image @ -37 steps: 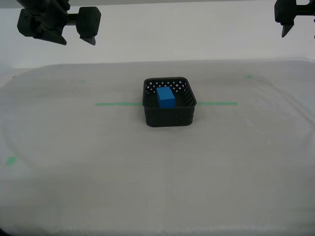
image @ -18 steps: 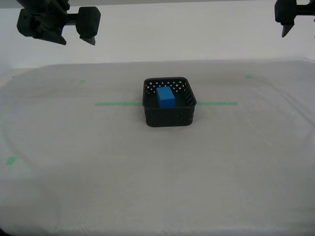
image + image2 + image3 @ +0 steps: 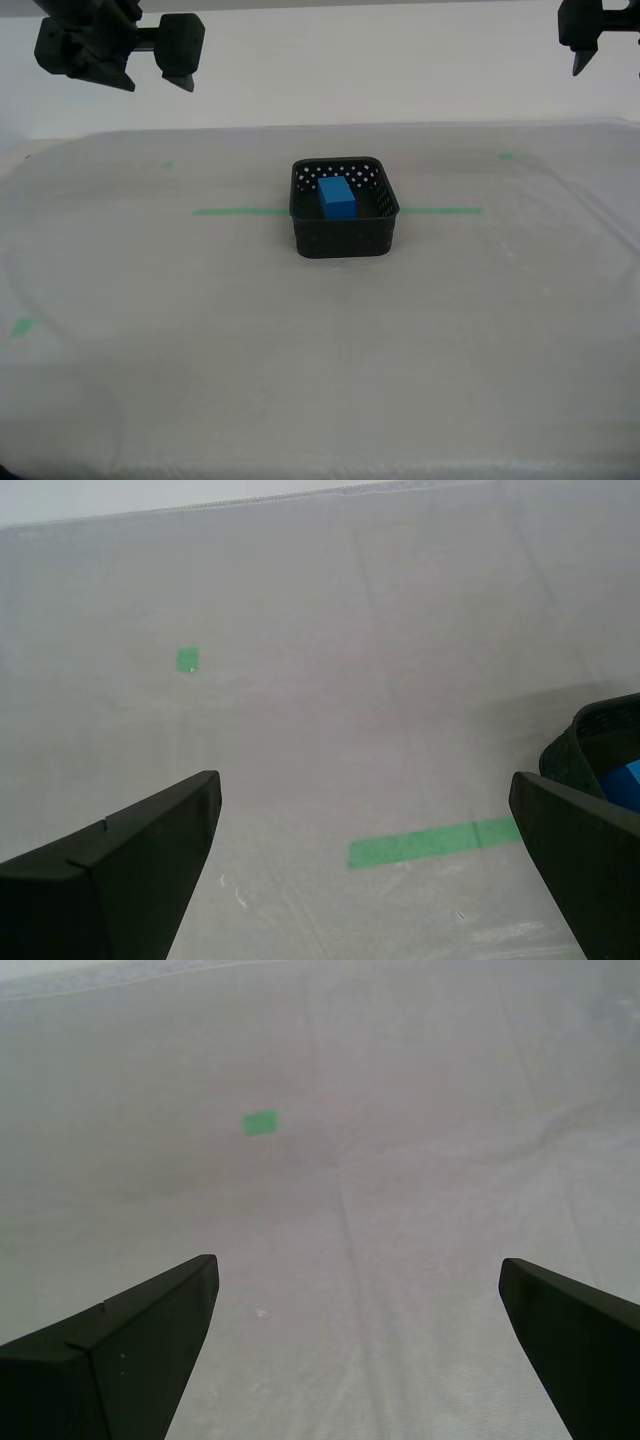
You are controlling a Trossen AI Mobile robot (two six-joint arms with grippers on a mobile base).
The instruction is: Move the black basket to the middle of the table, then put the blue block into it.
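Note:
The black basket [image 3: 344, 210] stands in the middle of the table [image 3: 300, 360], on the green tape line [image 3: 235, 211]. The blue block [image 3: 337, 197] lies inside it. In the second wrist view my second gripper [image 3: 365, 880] is open and empty above the cloth, with the basket's edge [image 3: 600, 730] and a bit of the block [image 3: 628, 780] off to one side. My first gripper [image 3: 355, 1360] is open and empty over bare cloth. In the exterior view one raised arm [image 3: 120, 45] is at the upper left and another [image 3: 590, 30] at the upper right; I cannot tell which is which.
Small green tape marks lie on the cloth [image 3: 20, 326] [image 3: 505, 155], also in the second wrist view [image 3: 187, 659] and the first wrist view [image 3: 261, 1121]. The tape line shows in the second wrist view [image 3: 430, 842]. The table's rounded edge curves along the front.

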